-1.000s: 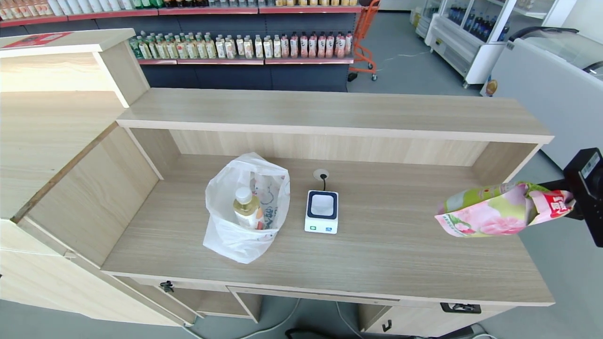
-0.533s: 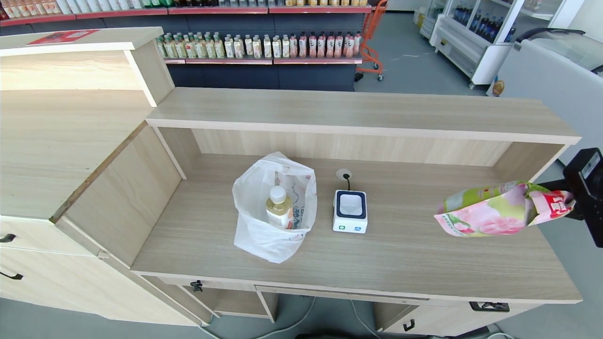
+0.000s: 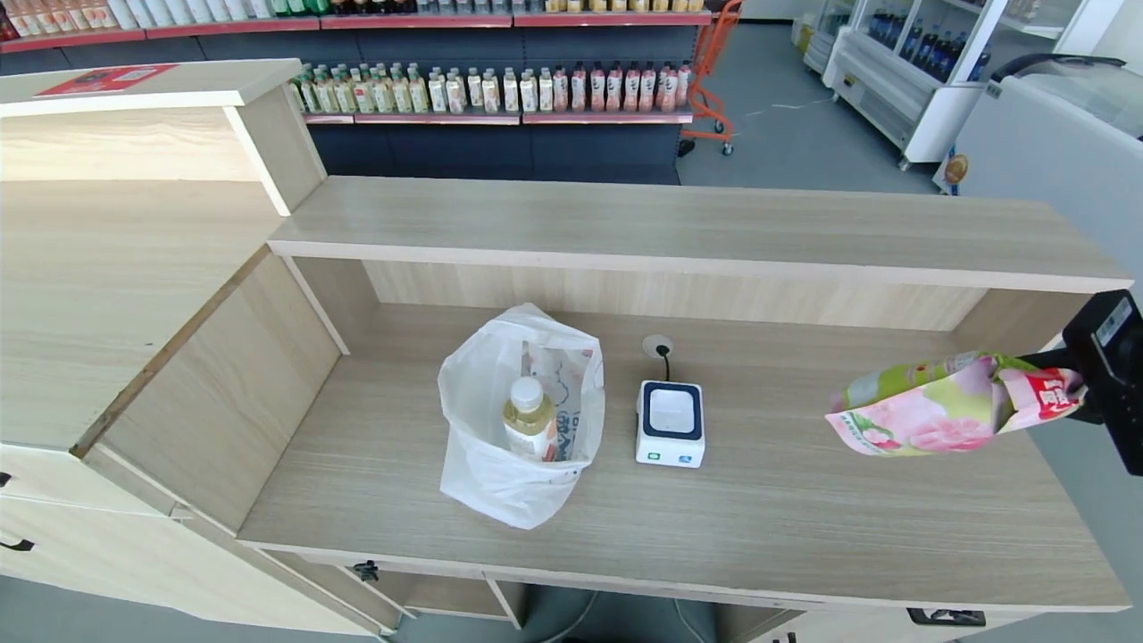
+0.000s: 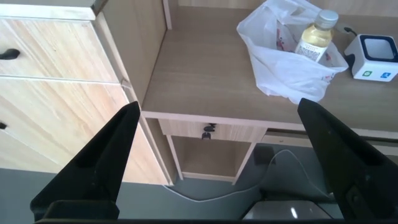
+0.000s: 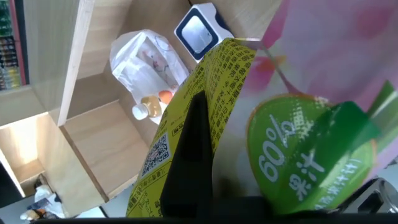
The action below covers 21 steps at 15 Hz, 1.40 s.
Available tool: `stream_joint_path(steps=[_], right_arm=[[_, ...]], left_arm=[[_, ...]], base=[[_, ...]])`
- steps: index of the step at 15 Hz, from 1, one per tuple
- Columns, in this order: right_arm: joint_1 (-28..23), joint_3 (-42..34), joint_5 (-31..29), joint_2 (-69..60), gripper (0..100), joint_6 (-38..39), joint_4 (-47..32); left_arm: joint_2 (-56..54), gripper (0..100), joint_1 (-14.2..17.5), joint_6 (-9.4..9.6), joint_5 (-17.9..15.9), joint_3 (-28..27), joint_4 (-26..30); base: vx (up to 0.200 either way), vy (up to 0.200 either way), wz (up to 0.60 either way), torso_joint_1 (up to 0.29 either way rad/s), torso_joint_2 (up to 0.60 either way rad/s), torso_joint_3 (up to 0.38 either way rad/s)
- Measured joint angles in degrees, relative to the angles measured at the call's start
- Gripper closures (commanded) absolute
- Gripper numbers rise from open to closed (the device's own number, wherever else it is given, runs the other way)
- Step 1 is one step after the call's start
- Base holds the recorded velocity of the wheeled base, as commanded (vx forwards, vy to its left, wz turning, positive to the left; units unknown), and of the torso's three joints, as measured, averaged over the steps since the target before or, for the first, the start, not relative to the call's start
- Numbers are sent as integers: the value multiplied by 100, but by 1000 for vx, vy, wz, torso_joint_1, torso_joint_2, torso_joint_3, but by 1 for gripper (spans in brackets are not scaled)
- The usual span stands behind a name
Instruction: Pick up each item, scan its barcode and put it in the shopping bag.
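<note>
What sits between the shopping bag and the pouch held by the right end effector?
The scanner, close beside the bag; from it to the pouch the counter is bare, as the head view shows.

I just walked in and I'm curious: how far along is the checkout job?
Done: a yellowish capped bottle stands in the white plastic shopping bag. In hand: the right gripper grips a pink-and-green printed pouch, off to the right of the small white barcode scanner. Left: scanning, then bagging it.
</note>
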<state>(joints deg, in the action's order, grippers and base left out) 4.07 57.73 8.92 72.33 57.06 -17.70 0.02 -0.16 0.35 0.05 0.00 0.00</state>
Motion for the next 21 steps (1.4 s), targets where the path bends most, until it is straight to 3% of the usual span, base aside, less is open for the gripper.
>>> stream_joint_path(steps=[9,14,21], right_arm=[[745,233,-400,1559,100,375,364],[1229,874,-639,2803,100,630,892],[1554,1531,-1012,3845,100,717,969]], left_arm=[[0,0,-2,-9,2,0,0],[0,0,-5,-11,2,0,0],[0,0,-2,-11,2,-5,0]], base=[[0,0,0,0,0,0],[0,0,0,0,0,0],[0,0,0,0,0,0]])
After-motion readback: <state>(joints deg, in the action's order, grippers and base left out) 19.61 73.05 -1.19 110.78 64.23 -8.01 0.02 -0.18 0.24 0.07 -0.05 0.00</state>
